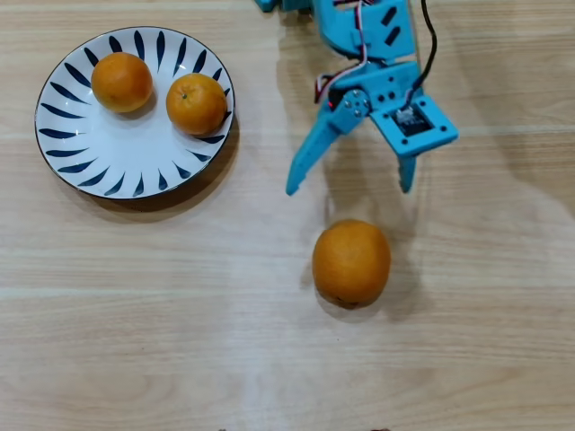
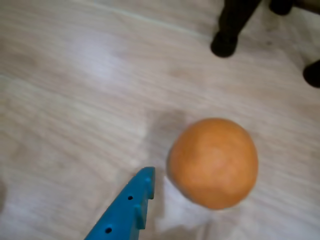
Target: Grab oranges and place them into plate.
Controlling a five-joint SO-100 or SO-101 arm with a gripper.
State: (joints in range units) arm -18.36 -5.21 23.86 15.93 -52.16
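Pincer (image 1: 348, 189) is wide open and empty just short of the big orange (image 1: 351, 263) on the table, so it should reach forward and down with one finger on each side before closing.

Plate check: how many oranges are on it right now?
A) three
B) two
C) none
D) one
B: the overhead view shows two oranges on the plate; the big orange sits on the table, ahead of the open hand.
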